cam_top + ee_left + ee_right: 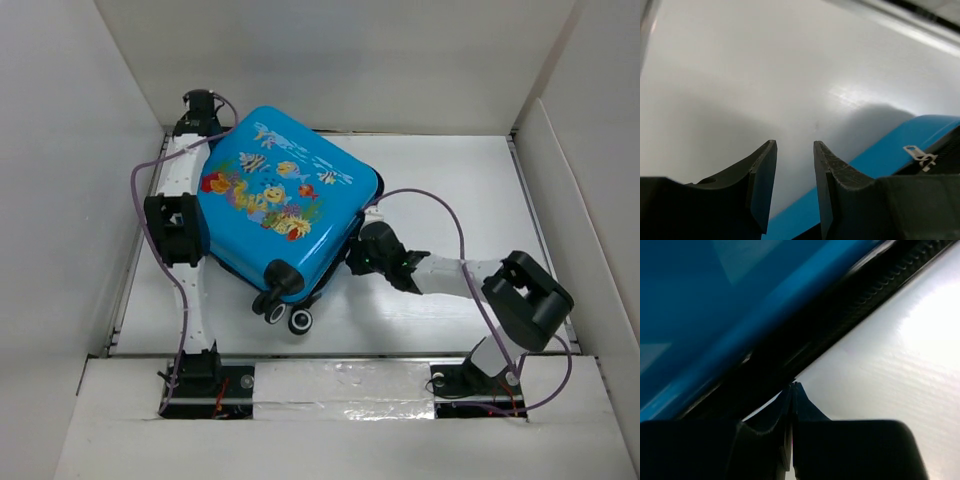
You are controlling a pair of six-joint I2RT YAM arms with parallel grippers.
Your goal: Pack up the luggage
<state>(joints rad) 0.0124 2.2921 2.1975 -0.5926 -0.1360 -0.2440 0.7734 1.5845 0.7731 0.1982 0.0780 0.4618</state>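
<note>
The luggage [275, 195], a bright-blue hard-shell case with a fish print, lies closed and skewed on the white table, its wheels [290, 317] pointing at me. My left gripper [793, 142] is at its far left corner [213, 133], jaws apart, tips over bare table. The blue shell [890, 150] and a silver zipper pull [920, 156] lie just right of it. My right gripper [794, 385] is shut, its tips against the black zipper band [840, 315] on the case's right edge [357, 250]. I cannot tell if anything is pinched there.
White walls [60, 150] box in the table on three sides. A taped sill [340, 380] runs along the near edge between the arm bases. Purple cables [450, 215] loop off both arms.
</note>
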